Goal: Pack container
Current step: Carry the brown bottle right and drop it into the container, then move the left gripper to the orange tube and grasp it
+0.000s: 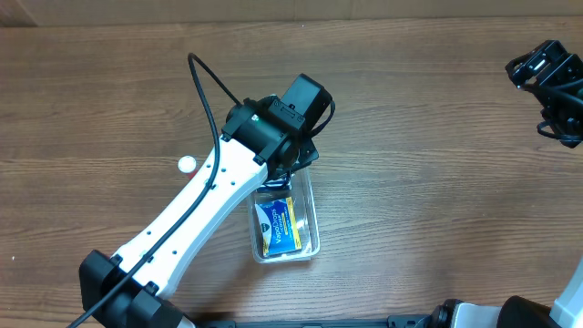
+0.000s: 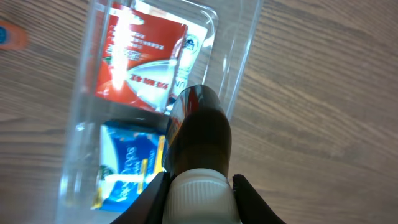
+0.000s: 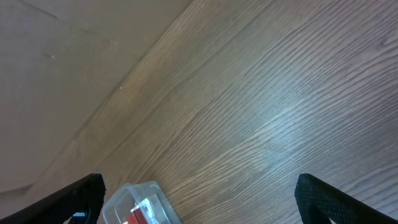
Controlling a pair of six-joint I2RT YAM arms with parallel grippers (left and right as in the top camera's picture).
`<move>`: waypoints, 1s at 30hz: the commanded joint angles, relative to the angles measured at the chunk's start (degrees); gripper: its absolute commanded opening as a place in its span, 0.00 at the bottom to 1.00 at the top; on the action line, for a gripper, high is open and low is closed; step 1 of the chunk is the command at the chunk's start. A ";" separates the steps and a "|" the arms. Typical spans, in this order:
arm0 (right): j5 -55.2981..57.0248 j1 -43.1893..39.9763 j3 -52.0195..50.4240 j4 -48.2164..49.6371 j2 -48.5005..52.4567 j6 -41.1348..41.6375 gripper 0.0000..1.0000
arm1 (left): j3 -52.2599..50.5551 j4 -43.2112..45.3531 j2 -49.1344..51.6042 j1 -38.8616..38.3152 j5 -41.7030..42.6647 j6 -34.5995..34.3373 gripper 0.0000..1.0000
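Nearest, a white-capped dark bottle is clamped in the left fingers over the clear container mid-bench, above its red box and blue box. Released tilted, it could catch the rim and roll out. Far off, the right fingers stand spread.

My left hand, gripping the dark bottle, crowds the container at its upper end in the overhead view. The blue box and red packet cover its floor. A small white-capped orange bottle lies left of it. The desk runs bare rightward to my spread right hand.
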 commanded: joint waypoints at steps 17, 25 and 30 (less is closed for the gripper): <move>-0.44 -0.11 0.13 0.13 -0.68 -0.17 1.00 | -13.33 17.00 -0.59 0.57 4.04 -1.01 0.54; -0.44 -0.11 0.13 0.13 -0.68 -0.17 1.00 | 11.41 1.66 -0.70 10.14 15.15 14.10 0.84; -0.44 -0.11 0.13 0.13 -0.68 -0.17 1.00 | 24.02 -18.62 -0.70 19.08 -0.46 25.62 1.00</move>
